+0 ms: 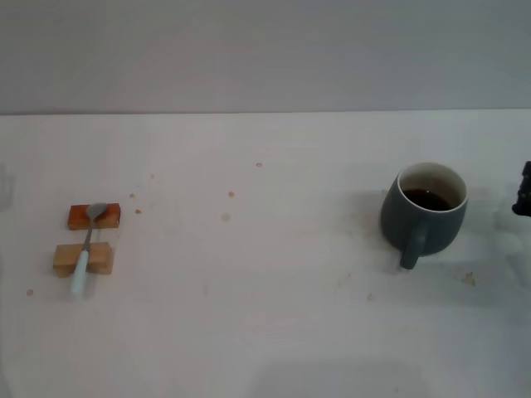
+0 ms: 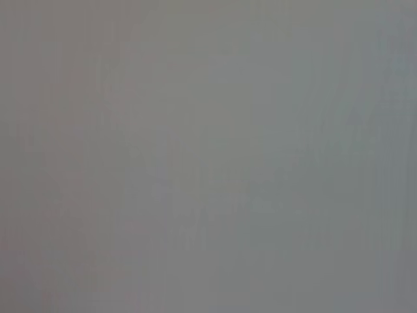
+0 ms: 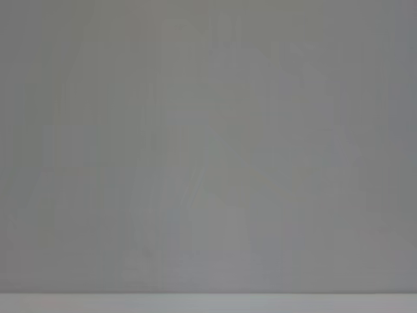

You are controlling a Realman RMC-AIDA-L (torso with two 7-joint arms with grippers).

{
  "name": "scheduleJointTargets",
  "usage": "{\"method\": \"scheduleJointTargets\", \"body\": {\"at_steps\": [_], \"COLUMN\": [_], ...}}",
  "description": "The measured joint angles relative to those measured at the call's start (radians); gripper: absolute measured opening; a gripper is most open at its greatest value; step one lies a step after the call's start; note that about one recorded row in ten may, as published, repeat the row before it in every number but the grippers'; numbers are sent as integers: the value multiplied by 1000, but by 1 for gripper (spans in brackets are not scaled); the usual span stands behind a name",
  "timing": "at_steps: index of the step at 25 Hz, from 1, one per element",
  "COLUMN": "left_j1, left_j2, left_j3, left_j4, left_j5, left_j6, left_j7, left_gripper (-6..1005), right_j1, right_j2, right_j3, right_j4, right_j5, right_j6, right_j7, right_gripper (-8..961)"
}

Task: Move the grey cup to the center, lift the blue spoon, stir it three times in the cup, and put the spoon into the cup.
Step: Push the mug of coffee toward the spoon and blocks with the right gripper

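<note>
A rounded dark slate-grey ceramic mug (image 1: 423, 213) stood upright on the right side of the white tabletop (image 1: 274, 282), well away from the middle. Its inside was white, dark liquid lay in the bottom, and its single loop handle pointed toward the robot. A few small brownish specks dotted the table surface between the mug and the far left side.

Far over on the left lay the small slim spoon with a pale light-blue handle and grey metal bowl (image 1: 87, 249). It rested across two little wooden blocks — a reddish-brown block (image 1: 94, 216) farther from the robot, under the spoon's bowl, and a paler tan block (image 1: 83, 259) nearer the robot, under the handle. The end of the handle stuck out past the tan block toward the robot. The two blocks sat just beside each other with a narrow gap between them. Spoon and mug were well apart, at opposite sides of the table.

At the very right edge of the head view a small dark piece of the right gripper (image 1: 523, 191) showed, near the mug but not touching it — too little of it was visible to say whether it was spread or pressed together. The left gripper did not appear anywhere. Both wrist views showed only a plain grey surface, with a paler band along one edge of the right wrist view.
</note>
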Motion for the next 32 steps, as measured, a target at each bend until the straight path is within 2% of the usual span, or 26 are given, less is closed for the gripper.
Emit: {"method": "scheduleJointTargets", "body": {"at_steps": [9,15,32], "left_j1": [0,-1,-1], "left_j2": [0,-2,-3], "left_j3": [0,-1,-14], "left_j4": [0,0,-2], "left_j5": [-4,-6,-6], "left_j6": [6,13,15], "left_j7": [-1,-5,-9], "left_gripper": [832,832,832], "right_j1": [-2,-5,15], "right_j2": [0,0,0], "right_j3": [-114,-224,-364], "right_j4": [22,76,143], "right_j5": [1,7,8], "right_j6": [7,60,118], "right_j7": [27,35,84], "right_gripper": [29,29,28]}}
